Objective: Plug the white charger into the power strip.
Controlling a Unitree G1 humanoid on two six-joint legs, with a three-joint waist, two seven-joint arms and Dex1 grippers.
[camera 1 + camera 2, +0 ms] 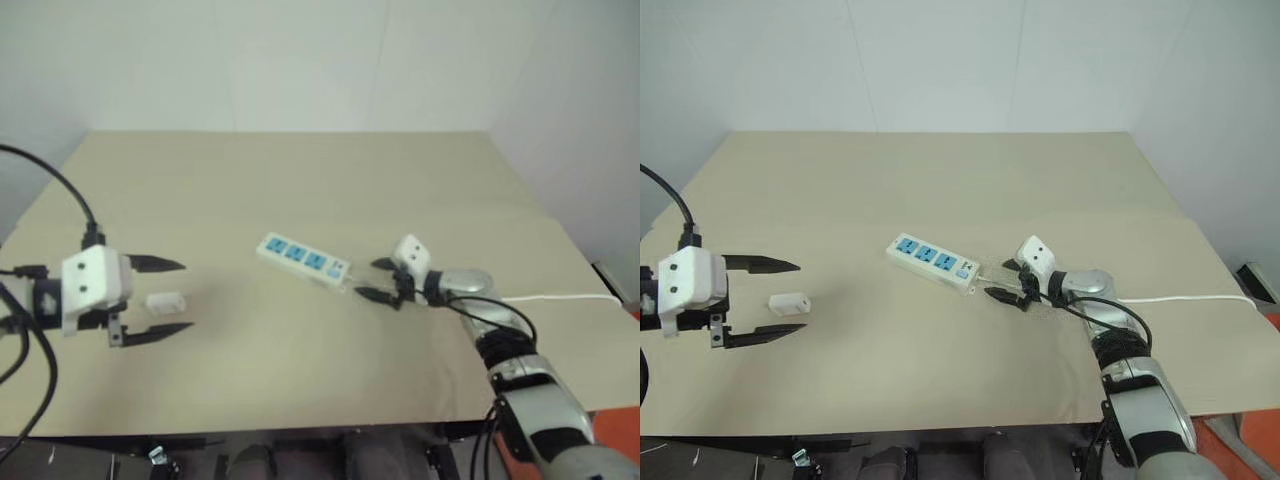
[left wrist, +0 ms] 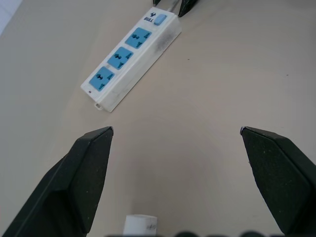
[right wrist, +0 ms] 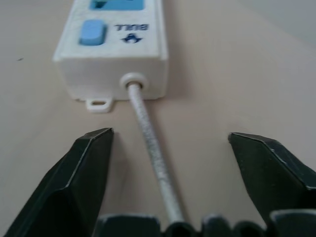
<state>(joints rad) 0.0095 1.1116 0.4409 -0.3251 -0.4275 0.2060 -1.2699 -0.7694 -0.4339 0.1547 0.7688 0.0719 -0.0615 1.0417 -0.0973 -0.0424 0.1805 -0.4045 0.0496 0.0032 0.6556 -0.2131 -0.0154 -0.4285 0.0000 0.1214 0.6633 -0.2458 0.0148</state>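
Left eye view: white charger (image 1: 165, 300) lies on desk (image 1: 300, 180) between my left gripper (image 1: 170, 297) open fingers; right gripper (image 1: 378, 279), fingers open, straddles power strip (image 1: 304, 259) cord (image 3: 150, 148).

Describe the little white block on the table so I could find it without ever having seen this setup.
Start at the tan table and find the long white power strip with three blue sockets near its middle. Look well to the left of it, between the two black fingers of the left end effector. The charger lies there: small, plain white, with no sockets and no cord.
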